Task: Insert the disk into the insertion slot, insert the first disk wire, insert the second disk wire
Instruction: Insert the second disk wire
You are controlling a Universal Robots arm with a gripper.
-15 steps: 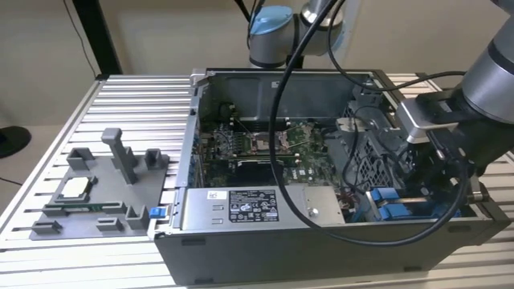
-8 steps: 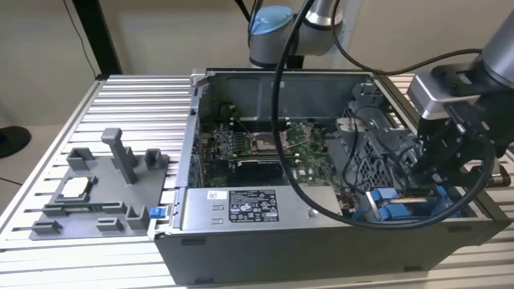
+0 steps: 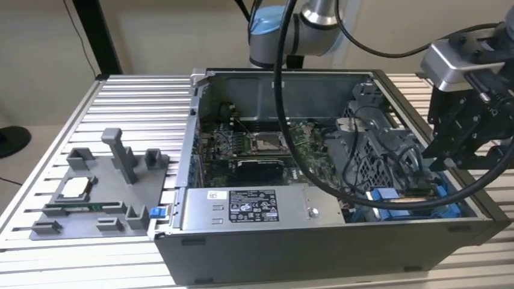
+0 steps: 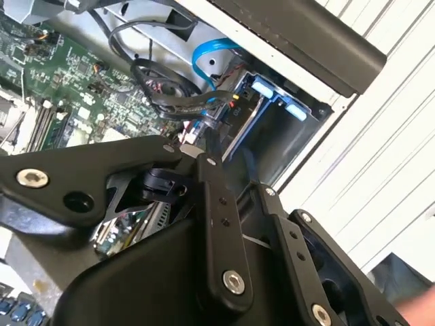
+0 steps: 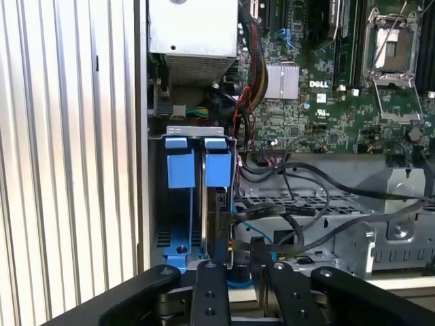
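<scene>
I've got the pincer over the slot at the case's corner, fingers open, not pinching anything. Disk looks seated. Keep the plug square, press gently.

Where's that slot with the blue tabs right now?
The slot sits in the case's front corner at the exterior view's right, beside the power supply, under the pincer.
</scene>
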